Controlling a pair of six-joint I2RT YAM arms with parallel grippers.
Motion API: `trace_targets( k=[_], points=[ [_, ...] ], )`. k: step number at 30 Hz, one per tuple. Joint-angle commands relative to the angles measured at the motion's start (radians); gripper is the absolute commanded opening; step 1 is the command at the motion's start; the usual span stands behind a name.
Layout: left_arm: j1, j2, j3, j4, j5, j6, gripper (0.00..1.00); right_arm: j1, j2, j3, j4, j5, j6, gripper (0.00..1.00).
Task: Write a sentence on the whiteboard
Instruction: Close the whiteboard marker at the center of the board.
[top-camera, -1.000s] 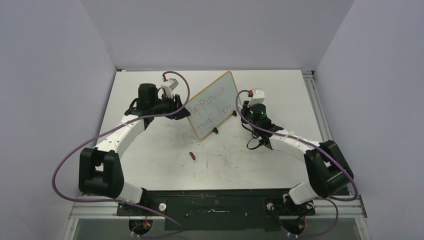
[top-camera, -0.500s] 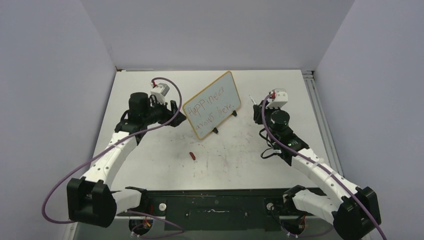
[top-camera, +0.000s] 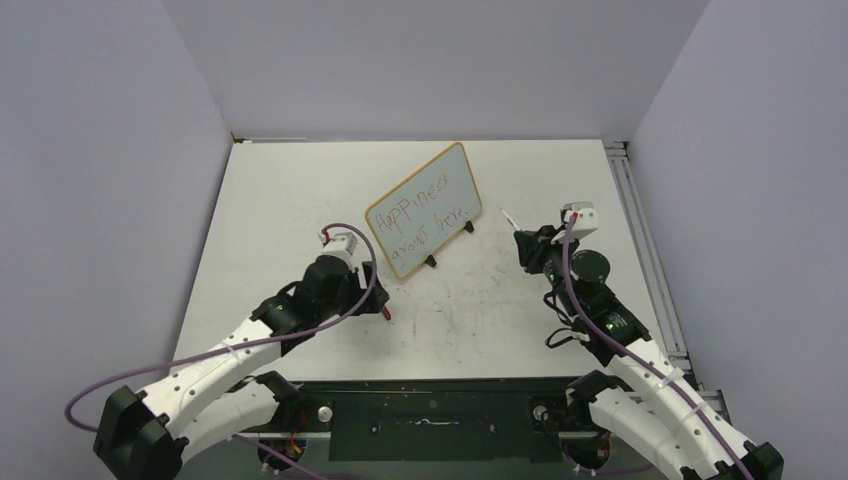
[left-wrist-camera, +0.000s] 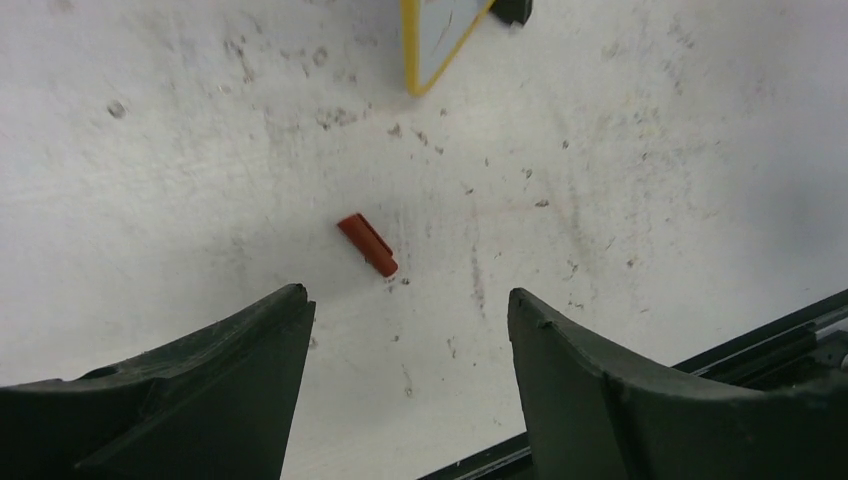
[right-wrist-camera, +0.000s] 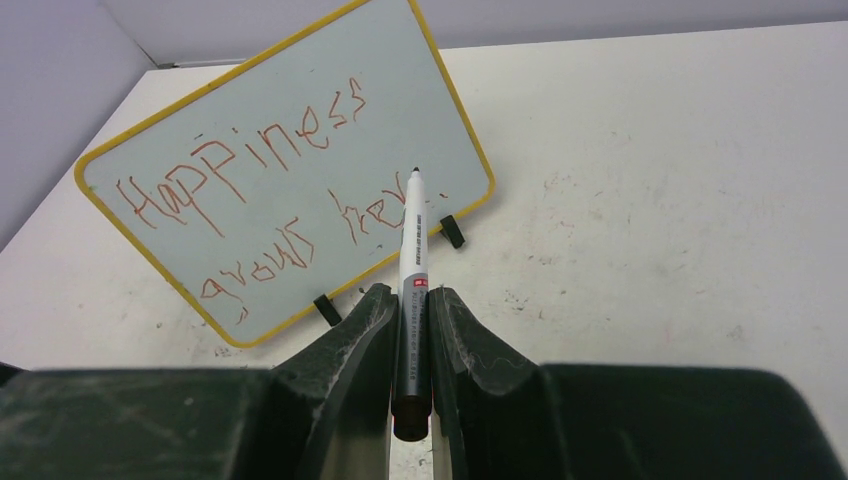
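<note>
The whiteboard (top-camera: 423, 208) stands tilted on black feet at the table's middle back, with the red sentence (top-camera: 420, 216) "Happiness grows here" on it. The right wrist view shows the board (right-wrist-camera: 420, 90) and the sentence (right-wrist-camera: 250, 170) clearly. My right gripper (top-camera: 527, 247) is shut on a white-and-black marker (right-wrist-camera: 413, 240), tip up and uncapped, held to the right of the board and apart from it. My left gripper (top-camera: 372, 296) is open and empty, low over the table in front of the board. A red marker cap (left-wrist-camera: 366, 244) lies just beyond its fingertips (left-wrist-camera: 296, 297).
Grey scuff marks (left-wrist-camera: 330, 118) dot the white tabletop. A black rail (top-camera: 430, 385) runs along the near edge and shows in the left wrist view (left-wrist-camera: 760, 330). A metal rail (top-camera: 640, 230) lines the right side. Grey walls enclose the table.
My left arm has drawn back from the board's left side toward the near edge, over the red cap. My right arm has pulled back to the right with the marker.
</note>
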Motion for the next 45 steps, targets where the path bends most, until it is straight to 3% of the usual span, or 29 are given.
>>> trace_targets(
  k=[1,5,18,25,33,42,45],
  points=[
    [-0.124,0.128,-0.033,0.060,-0.161,-0.225,0.69,0.003,-0.055,-0.011,-0.013,-0.029,0.029,0.05],
    [-0.166,0.246,-0.020,0.127,-0.176,-0.281,0.66,0.004,-0.076,-0.004,-0.052,-0.031,0.035,0.05],
    [-0.204,0.479,0.056,0.126,-0.261,-0.303,0.46,0.004,-0.098,-0.048,-0.025,-0.085,0.065,0.05],
    [-0.201,0.520,0.067,0.108,-0.300,-0.297,0.45,0.004,-0.110,-0.056,-0.024,-0.084,0.055,0.05],
    [-0.194,0.504,0.071,0.002,-0.335,-0.280,0.36,0.004,-0.101,-0.063,-0.025,-0.118,0.070,0.05],
    [-0.191,0.551,0.094,0.023,-0.277,-0.261,0.32,0.005,-0.090,-0.071,0.022,-0.142,0.086,0.05],
    [-0.191,0.580,0.108,-0.001,-0.275,-0.249,0.26,0.005,-0.095,-0.071,0.025,-0.165,0.084,0.05]
  ],
)
